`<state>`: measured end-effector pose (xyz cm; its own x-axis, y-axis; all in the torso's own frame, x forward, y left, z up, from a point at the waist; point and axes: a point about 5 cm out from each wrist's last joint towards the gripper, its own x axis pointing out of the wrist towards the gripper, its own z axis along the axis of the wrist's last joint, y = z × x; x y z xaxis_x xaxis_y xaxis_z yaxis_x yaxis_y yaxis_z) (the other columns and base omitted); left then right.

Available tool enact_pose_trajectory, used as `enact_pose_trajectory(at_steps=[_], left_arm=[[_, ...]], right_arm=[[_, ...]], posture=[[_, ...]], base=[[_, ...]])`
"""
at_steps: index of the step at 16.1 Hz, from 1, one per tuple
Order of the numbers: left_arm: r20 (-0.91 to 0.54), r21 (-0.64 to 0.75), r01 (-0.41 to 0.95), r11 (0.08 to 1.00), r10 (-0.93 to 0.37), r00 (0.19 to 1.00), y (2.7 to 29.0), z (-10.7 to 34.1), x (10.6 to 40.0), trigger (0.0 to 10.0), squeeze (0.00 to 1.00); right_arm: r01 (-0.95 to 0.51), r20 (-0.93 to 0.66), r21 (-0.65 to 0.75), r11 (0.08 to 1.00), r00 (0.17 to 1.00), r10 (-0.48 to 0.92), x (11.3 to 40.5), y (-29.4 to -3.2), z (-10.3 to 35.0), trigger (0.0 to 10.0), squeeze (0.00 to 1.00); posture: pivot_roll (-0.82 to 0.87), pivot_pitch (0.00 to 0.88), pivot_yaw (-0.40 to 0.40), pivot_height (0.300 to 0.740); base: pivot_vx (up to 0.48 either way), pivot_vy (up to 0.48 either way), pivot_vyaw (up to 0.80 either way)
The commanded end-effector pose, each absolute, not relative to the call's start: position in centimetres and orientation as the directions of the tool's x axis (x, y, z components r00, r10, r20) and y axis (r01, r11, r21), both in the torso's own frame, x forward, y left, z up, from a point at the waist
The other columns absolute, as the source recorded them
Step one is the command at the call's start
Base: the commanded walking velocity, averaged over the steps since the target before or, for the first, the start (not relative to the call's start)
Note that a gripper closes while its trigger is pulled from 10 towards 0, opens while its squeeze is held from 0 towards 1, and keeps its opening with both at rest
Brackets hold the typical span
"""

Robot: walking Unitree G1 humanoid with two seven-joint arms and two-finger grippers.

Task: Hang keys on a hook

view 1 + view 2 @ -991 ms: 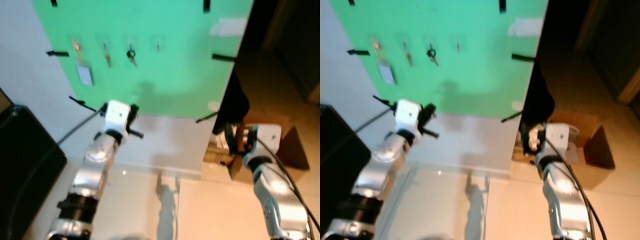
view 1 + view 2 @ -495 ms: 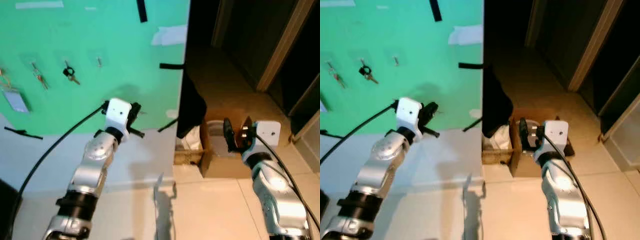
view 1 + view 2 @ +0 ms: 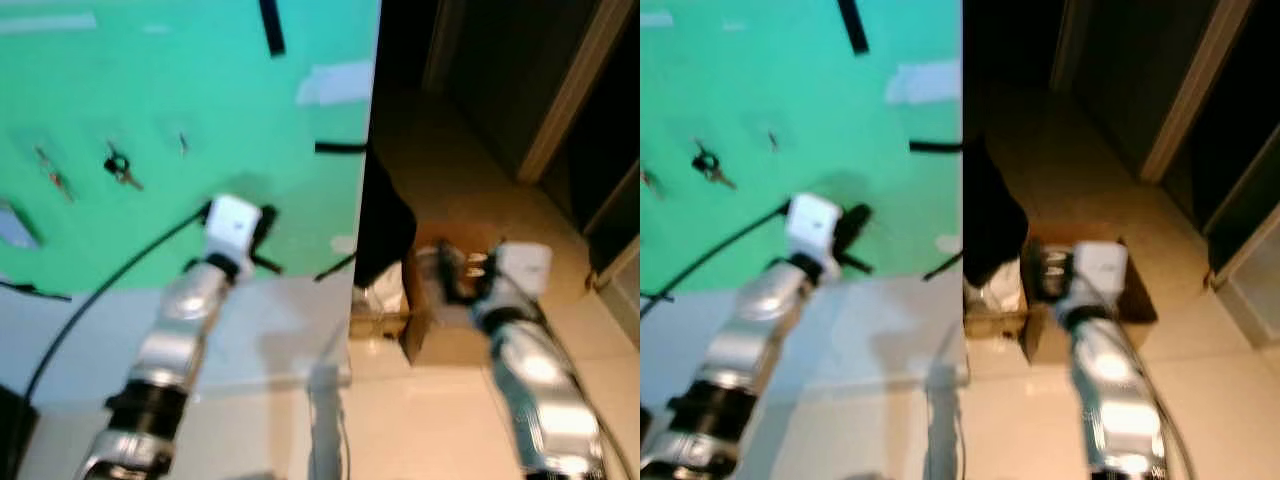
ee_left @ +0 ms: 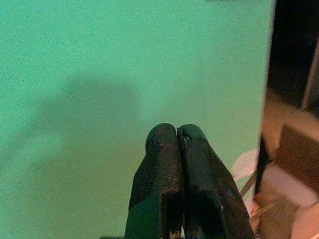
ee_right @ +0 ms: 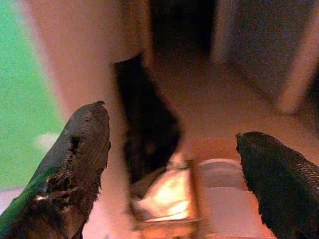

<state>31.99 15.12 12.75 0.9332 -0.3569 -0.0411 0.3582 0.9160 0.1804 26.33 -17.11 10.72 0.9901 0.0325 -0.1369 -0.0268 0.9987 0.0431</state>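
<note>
Two grippers: left gripper [image 4: 180,149], fingers pressed together, faces the green board [image 3: 200,80]; right gripper [image 5: 174,164] fingers wide apart.

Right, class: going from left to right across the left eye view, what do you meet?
Key bunch on the green board → left gripper → black cloth at the board's edge → cardboard box → right gripper.

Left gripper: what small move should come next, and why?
Probably hold the left gripper as it is while the robot turns right, away from the keys hanging on the green board. Its jaws are shut with nothing visible between them, and it sits below and right of them.
</note>
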Motion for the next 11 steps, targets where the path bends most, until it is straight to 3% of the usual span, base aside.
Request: enact_pose_trajectory(at_steps=[1, 11], left_arm=[[-0.033, 0.180, 0.381, 0.907, -0.381, 0.924, 14.56, 13.06, 32.10, 10.0, 0.00], [-0.039, 0.179, 0.392, 0.902, -0.391, 0.919, 15.35, 13.06, 31.46, 10.0, 0.00]], right_arm=[[0.001, -0.127, 0.032, 0.999, 0.992, 0.003, 26.05, -17.88, 10.89, 10.0, 0.00], [-0.006, -0.139, 0.032, 0.999, 0.990, 0.010, 25.63, -17.85, 10.65, 10.0, 0.00]], posture=[[-0.11, 0.000, 0.074, 0.740], [-0.09, 0.000, 0.062, 0.740]], base=[[0.000, 0.334, -0.80], [0.000, 0.390, -0.80]])
